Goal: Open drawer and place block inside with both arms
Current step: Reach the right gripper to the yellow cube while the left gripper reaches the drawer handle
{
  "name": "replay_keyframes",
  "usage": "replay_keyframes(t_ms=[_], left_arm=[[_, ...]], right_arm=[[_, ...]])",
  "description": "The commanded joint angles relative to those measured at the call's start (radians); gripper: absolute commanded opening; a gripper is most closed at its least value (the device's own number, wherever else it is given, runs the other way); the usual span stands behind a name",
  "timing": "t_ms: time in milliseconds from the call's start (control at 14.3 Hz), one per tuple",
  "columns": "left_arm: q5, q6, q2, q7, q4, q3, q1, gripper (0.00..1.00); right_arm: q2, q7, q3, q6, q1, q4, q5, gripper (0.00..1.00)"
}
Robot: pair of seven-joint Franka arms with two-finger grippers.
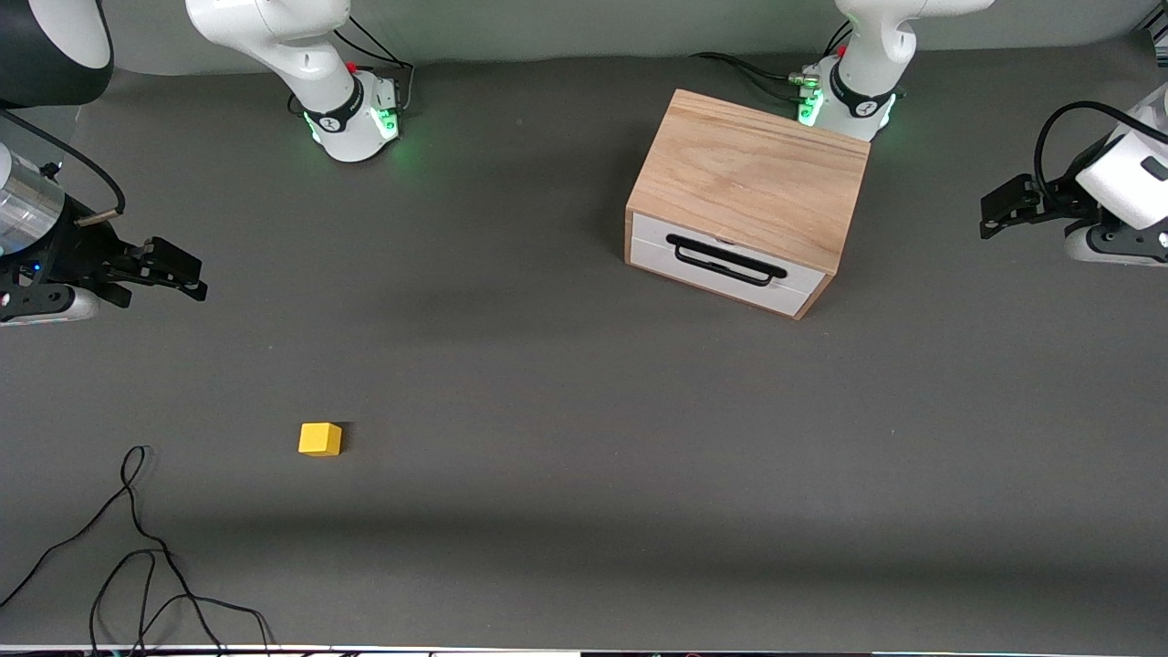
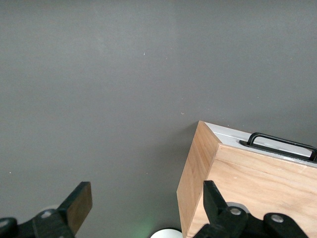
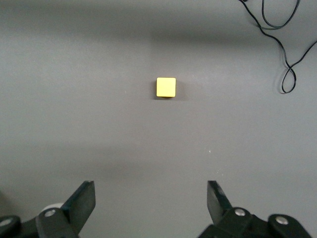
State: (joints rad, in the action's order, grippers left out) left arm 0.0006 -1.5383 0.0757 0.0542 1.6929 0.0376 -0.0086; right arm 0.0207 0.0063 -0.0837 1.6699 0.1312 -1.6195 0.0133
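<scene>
Yellow block [image 1: 319, 439] nearest, drawer [image 1: 725, 263] shut, grippers apart

The two white jointed arms run out of the front view: the right arm's black gripper [image 1: 178, 271] shows at the right arm's end of the table, its wrist cut by the edge, and the left arm's black gripper [image 1: 1004, 208] likewise at the left arm's end. Their fingertips are spread apart.

The light-wood box [image 1: 748, 178] covers part of the left arm's green-lit base [image 1: 844, 100]. Its white-fronted drawer with the black bar handle [image 1: 725, 260] is closed, so the interior is hidden; in the left wrist view the box runs off the edge.

A thin black cable [image 1: 137, 547] leaves the near edge of the table.
</scene>
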Motion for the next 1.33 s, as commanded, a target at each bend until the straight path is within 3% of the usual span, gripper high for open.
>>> replay_keyframes(t_ms=[0, 489, 629, 839, 1258], left_arm=[[0.013, 0.007, 0.003, 0.003, -0.001, 0.004, 0.004, 1.0], [0.009, 0.006, 0.001, -0.004, -0.001, 0.004, 0.002, 1.0], [0.002, 0.009, 0.003, -0.104, -0.004, 0.013, -0.016, 1.0], [0.001, 0.026, 0.001, -0.384, -0.007, 0.106, -0.05, 1.0], [0.001, 0.015, -0.126, -1.226, -0.104, 0.407, -0.054, 1.0]], right_arm=[[0.018, -0.022, -0.008, -0.018, 0.007, 0.029, -0.006, 1.0], [0.056, -0.023, -0.008, 0.002, -0.001, 0.015, -0.006, 1.0], [0.106, -0.026, -0.01, 0.045, -0.001, 0.004, -0.006, 1.0], [0.203, -0.029, -0.01, 0.151, -0.005, 0.004, -0.006, 1.0], [0.435, -0.029, -0.007, 0.42, -0.048, 0.01, -0.006, 1.0]])
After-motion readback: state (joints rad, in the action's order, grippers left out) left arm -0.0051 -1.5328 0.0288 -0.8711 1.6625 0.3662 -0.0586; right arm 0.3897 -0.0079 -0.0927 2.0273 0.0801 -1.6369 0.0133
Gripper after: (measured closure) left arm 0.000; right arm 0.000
